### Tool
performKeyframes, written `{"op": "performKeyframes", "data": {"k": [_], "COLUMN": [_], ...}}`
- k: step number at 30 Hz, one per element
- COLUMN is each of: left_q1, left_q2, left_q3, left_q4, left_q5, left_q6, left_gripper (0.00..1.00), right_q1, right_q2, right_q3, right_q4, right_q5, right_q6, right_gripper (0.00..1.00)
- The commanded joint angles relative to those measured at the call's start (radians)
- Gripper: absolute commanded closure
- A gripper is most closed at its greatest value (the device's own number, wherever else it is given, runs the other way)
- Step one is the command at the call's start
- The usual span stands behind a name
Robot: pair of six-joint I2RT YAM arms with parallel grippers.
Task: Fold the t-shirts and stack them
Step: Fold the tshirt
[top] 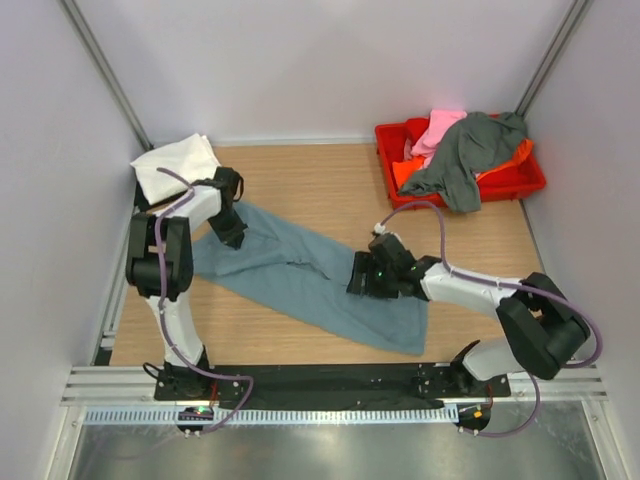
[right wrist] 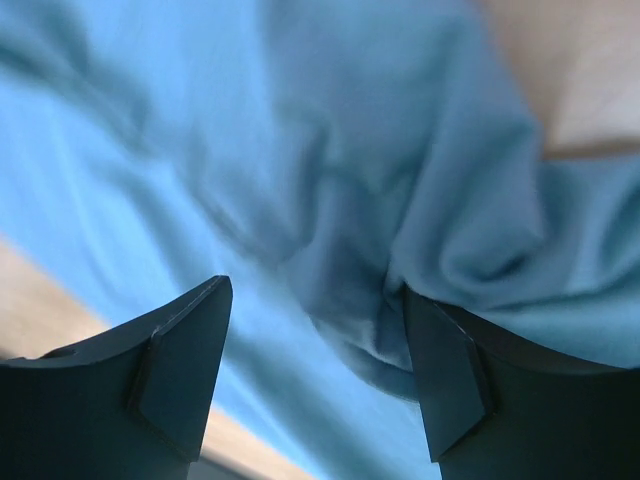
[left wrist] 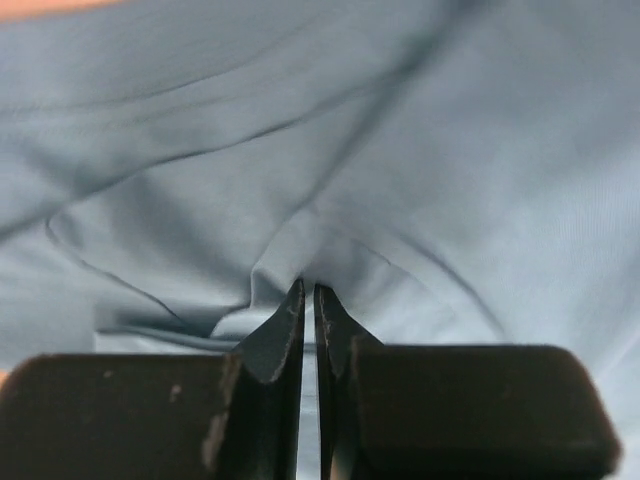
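A large dusty blue-grey t-shirt (top: 300,275) lies spread diagonally across the wooden table. My left gripper (top: 228,232) is at its far left end. In the left wrist view the left gripper (left wrist: 309,290) is shut on a pinched ridge of this blue-grey t-shirt (left wrist: 400,150). My right gripper (top: 358,275) rests on the shirt's right half. In the right wrist view the right gripper (right wrist: 318,290) stands open, with a bunched fold of the shirt (right wrist: 330,150) lying between the jaws against the right finger. A folded white t-shirt (top: 175,165) sits at the back left.
A red crate (top: 525,180) at the back right holds a dark grey t-shirt (top: 465,150) draped over its front, a pink one (top: 440,125) and an orange one (top: 405,175). Walls close in the table on the left, right and back.
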State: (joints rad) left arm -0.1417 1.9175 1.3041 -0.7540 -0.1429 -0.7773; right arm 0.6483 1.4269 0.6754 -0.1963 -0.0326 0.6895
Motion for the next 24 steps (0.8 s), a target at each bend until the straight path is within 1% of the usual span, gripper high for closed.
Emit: {"op": "performKeyframes", "data": {"k": [1,2,3,4,5,6,7,8,9,10,11,12,13,14,15,16,17,18,19,21,22,23,24], "left_q1": [-0.033,-0.042,-0.056,-0.088,-0.107,-0.125,-0.162,-0.171,-0.176,-0.174,-0.174,-0.174,-0.174,-0.176,-0.176,-0.176,-0.176,-0.176,-0.171,-0.159,-0.142,-0.136,-0.133], "left_q2": [0.222,0.332,0.407,0.479,0.640,0.714,0.776,0.828,0.819,0.760,0.685,0.607,0.448,0.393,0.349,0.297,0.273,0.252,0.211,0.157,0.114,0.021,-0.044], "left_q3": [0.263,0.381,0.500,0.791,1.110,1.113,1.443,1.540,1.567,1.519,1.288,1.173,1.087,0.995,0.997,1.021,1.050,1.117,1.147,1.188,1.176,1.146,1.049], "left_q4": [0.065,-0.002,-0.046,-0.097,-0.205,-0.266,-0.325,-0.400,-0.392,-0.351,-0.205,-0.124,-0.058,0.008,0.005,-0.014,-0.083,-0.120,-0.199,-0.269,-0.315,-0.330,-0.341], "left_q5": [-0.066,-0.063,-0.028,0.001,0.073,0.074,0.100,0.106,0.174,0.210,0.241,0.252,0.267,0.276,0.282,0.285,0.275,0.254,0.229,0.177,0.163,0.113,0.085], "left_q6": [0.033,0.042,0.058,0.109,0.174,0.174,0.215,0.220,0.219,0.214,0.214,0.216,0.219,0.243,0.256,0.268,0.288,0.296,0.299,0.303,0.303,0.306,0.311], "left_gripper": [0.92,0.92,0.92,0.90,0.89,0.85,0.69,0.59,0.50,0.39,0.33,0.27,0.18,0.15,0.13,0.09,0.09,0.08,0.08,0.08,0.08,0.08,0.08], "right_q1": [0.155,0.196,0.287,0.318,0.371,0.392,0.407,0.415,0.416,0.416,0.416,0.416,0.410,0.406,0.396,0.367,0.344,0.323,0.292,0.197,0.165,0.105,0.081], "right_q2": [-0.072,-0.080,-0.074,-0.060,-0.018,-0.002,0.010,0.015,0.001,-0.014,-0.028,-0.057,-0.065,-0.069,-0.071,-0.069,-0.065,-0.062,-0.060,-0.057,-0.045,-0.031,-0.005], "right_q3": [-0.036,-0.018,-0.001,0.025,0.115,0.171,0.226,0.321,0.354,0.380,0.426,0.449,0.473,0.522,0.541,0.556,0.579,0.584,0.582,0.572,0.569,0.585,0.605], "right_q4": [-0.060,-0.036,-0.014,0.009,-0.005,-0.040,-0.075,-0.157,-0.184,-0.202,-0.225,-0.241,-0.265,-0.297,-0.307,-0.310,-0.311,-0.301,-0.284,-0.214,-0.165,-0.151,-0.140], "right_q5": [-0.004,-0.003,-0.018,-0.036,-0.058,-0.049,-0.029,-0.004,0.028,0.028,0.063,0.098,0.118,0.140,0.166,0.178,0.180,0.177,0.151,0.105,0.074,0.059,0.050], "right_q6": [0.209,0.241,0.269,0.283,0.254,0.254,0.199,0.177,0.159,0.109,0.081,0.055,0.029,-0.023,-0.048,-0.063,-0.088,-0.094,-0.099,-0.110,-0.114,-0.123,-0.157], "right_gripper": [0.25,0.25,0.25,0.24,0.24,0.23,0.21,0.20,0.19,0.16,0.14,0.13,0.12,0.11,0.10,0.09,0.09,0.09,0.09,0.10,0.11,0.11,0.11]}}
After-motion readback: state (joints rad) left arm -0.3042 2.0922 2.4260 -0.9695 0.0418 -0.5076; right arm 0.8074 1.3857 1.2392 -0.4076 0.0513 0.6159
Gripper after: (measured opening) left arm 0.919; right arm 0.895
